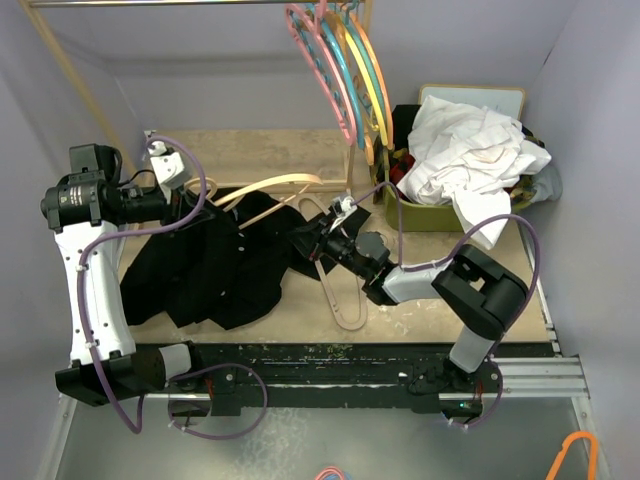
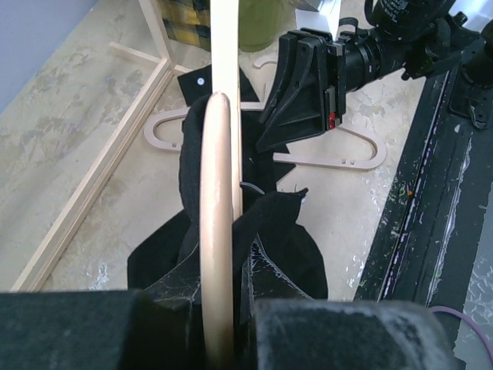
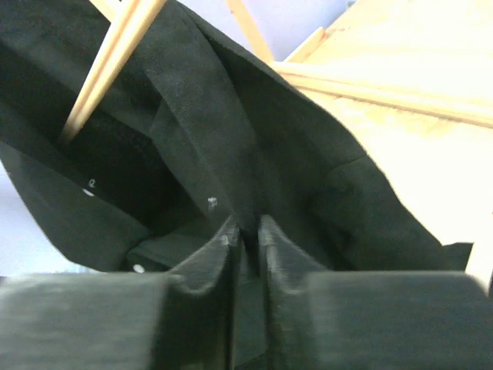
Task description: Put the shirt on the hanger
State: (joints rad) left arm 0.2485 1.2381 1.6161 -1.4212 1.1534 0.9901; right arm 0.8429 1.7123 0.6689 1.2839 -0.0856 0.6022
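Note:
The black shirt (image 1: pixel 210 265) lies crumpled on the table's left half. The cream hanger (image 1: pixel 275 183) is held above it, one arm pushed into the shirt's fabric. My left gripper (image 1: pixel 203 205) is shut on the hanger; in the left wrist view the hanger (image 2: pixel 217 231) runs between my left gripper's (image 2: pixel 219 279) jaws, with the shirt (image 2: pixel 281 247) bunched round it. My right gripper (image 1: pixel 306 238) is shut on the shirt's right edge. In the right wrist view my right gripper (image 3: pixel 246 229) pinches a fold of the shirt (image 3: pixel 231 139), with the hanger (image 3: pixel 108 65) at upper left.
A pinkish-tan hanger (image 1: pixel 345 295) lies flat on the table under the right arm. Pink, teal, yellow and orange hangers (image 1: pixel 345 70) hang from the wooden rack (image 1: pixel 70 70). A green basket (image 1: pixel 425 212) of white cloth (image 1: pixel 470 150) stands at back right.

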